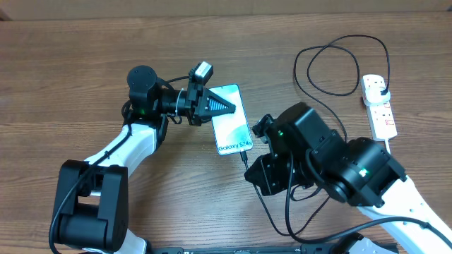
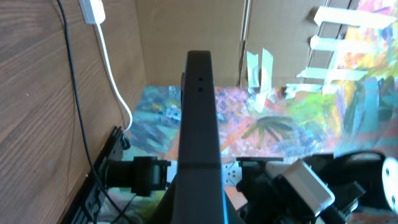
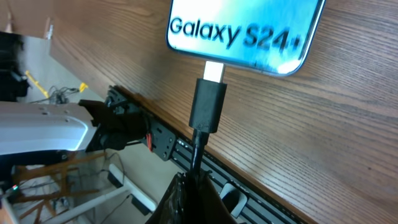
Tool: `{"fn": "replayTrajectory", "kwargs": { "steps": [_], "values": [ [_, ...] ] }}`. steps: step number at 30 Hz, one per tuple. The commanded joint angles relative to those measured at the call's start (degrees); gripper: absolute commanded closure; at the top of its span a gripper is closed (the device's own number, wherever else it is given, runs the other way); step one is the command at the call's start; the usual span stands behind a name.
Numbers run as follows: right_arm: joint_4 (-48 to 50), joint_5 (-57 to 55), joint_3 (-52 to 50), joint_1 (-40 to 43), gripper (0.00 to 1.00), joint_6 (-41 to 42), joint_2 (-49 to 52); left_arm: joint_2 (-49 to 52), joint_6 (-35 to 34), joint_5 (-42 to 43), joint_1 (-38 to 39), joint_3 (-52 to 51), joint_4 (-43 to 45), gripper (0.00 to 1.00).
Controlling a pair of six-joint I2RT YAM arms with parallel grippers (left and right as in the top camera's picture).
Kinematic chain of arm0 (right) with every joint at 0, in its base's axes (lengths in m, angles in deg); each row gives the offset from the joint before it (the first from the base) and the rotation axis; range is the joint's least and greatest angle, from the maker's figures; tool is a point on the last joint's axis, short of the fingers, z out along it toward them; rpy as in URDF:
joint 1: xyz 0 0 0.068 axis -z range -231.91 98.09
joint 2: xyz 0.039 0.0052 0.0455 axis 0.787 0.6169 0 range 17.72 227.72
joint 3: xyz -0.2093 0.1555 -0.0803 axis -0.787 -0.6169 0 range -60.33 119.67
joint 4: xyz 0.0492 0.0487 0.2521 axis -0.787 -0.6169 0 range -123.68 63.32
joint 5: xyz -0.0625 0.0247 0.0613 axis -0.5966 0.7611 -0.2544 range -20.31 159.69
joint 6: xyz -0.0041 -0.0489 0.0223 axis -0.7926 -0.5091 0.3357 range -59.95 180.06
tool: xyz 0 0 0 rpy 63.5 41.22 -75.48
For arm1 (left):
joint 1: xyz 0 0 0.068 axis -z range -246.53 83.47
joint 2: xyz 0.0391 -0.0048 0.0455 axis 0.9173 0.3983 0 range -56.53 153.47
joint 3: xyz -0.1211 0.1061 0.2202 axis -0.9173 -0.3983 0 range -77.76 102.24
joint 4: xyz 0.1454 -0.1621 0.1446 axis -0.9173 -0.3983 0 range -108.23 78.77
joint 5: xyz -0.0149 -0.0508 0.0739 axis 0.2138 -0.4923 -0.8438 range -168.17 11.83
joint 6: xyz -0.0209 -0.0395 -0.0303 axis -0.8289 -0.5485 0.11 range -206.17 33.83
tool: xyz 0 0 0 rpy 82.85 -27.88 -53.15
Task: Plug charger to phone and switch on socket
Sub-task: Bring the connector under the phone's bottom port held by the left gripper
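One move away: the right pincer (image 3: 194,194) pinches the charger (image 3: 208,106), whose tip points straight at the bottom edge of the phone (image 3: 249,25). The left pincer (image 1: 227,107) is closed, and lies over the phone.

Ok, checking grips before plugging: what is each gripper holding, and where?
The right gripper pinches the charger by its cable just behind the connector. The left gripper lies over the phone; whether it clamps is unclear.
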Motion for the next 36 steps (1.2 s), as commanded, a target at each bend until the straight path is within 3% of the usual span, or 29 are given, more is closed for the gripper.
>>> {"fn": "replayTrajectory", "kwargs": {
  "steps": [1,10,24,36],
  "values": [
    [1.07,-4.39,-0.15,-2.8,0.96,4.35,-0.46,-0.07,-1.14,-1.7,-1.81,1.42,-0.02,0.96],
    [3.54,-7.39,-2.71,-3.87,0.96,8.83,-0.13,-0.07,-6.45,-2.03,-2.03,1.42,0.02,0.96],
    [4.79,-6.34,-2.89,-3.91,0.96,8.74,2.08,-0.07,-6.21,-3.76,-2.03,1.42,0.02,0.96],
    [4.81,-5.35,-2.89,-3.91,0.96,6.86,2.05,-0.07,-0.17,-5.49,-2.03,1.42,0.0,0.96]
  ]
}}
